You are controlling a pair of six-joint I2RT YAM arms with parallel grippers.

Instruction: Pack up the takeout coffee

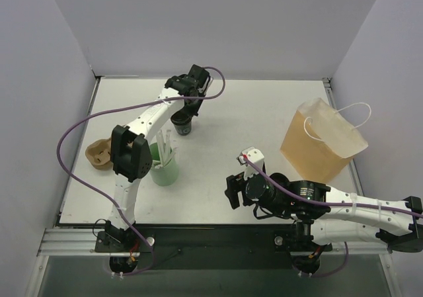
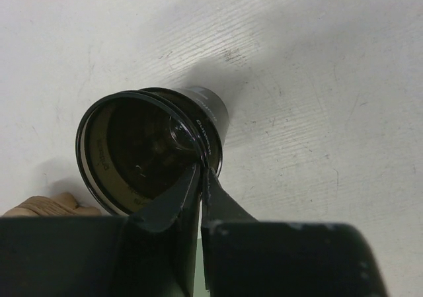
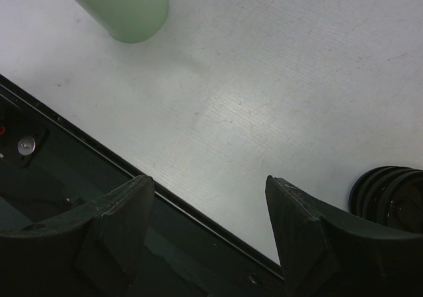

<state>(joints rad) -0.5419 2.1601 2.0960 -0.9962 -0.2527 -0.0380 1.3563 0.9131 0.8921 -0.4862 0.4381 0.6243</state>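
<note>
- Your left gripper (image 2: 201,172) is pinched nearly closed on the rim of the takeout coffee (image 1: 184,127) — one finger sits inside the mouth, the other against the outer wall.
- The takeout coffee is toward the far middle of the table (image 1: 264,105), directly under that gripper and well to the left of the bag (image 1: 322,141).
- Its mouth points up toward the wrist camera. Its long axis runs from rim down to base, leaning a little away from the fingers (you cannot tell whether the base rests flat on the table).
- The cup is black outside; the inside reads dark, with a duller band just under the rim.
- Your right gripper (image 3: 206,181) stands wide open and holds nothing, hovering over the table's near edge.
- A green cup (image 1: 164,170) holding white sticks (image 1: 165,145) stands between the coffee and the near edge.
- A brown object (image 1: 99,153) lies left of the green cup, near the table's left edge.
- The bag is tan-brown with a clear upper part and upright, white handles on top.
- A black ribbed round thing (image 3: 390,198) shows partly at the corner of the right wrist view — too cut off to identify.
</note>
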